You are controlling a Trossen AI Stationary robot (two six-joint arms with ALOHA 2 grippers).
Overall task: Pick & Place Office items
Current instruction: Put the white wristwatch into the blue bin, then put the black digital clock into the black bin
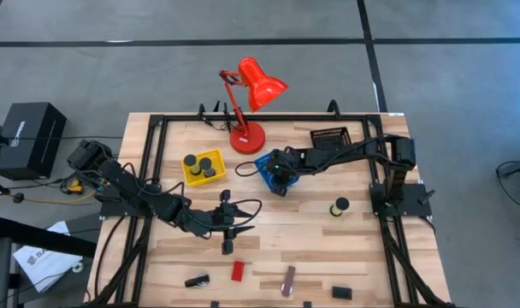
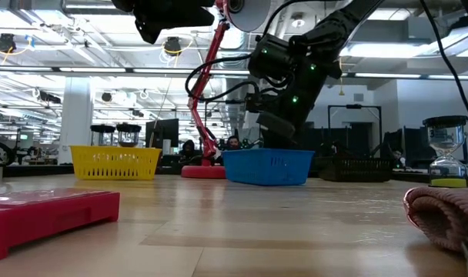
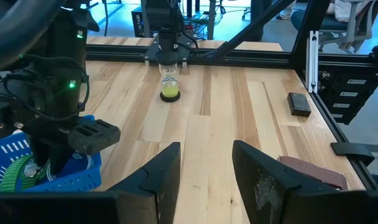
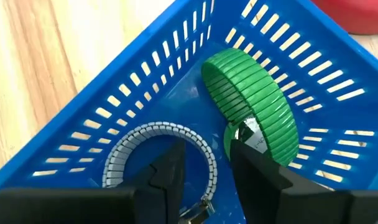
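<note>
Right gripper (image 4: 204, 168) hung over the blue mesh tray (image 1: 267, 168); left gripper (image 3: 204, 171) waited above bare wood.

The left gripper's dark fingers stood narrowly apart, empty, with a black block (image 1: 227, 247) on the table well away from their tips at 2 o'clock. The right gripper's fingers were slightly parted, gripping nothing. A ribbed green plastic band (image 4: 254, 106) lay in the tray at 12 o'clock of them, a silvery segmented ring (image 4: 155, 149) at 9 o'clock.

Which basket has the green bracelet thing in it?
The blue basket, in the middle of the table under the right gripper. The green band lies there beside a silvery ring. The yellow basket holds only sand timers.
</note>
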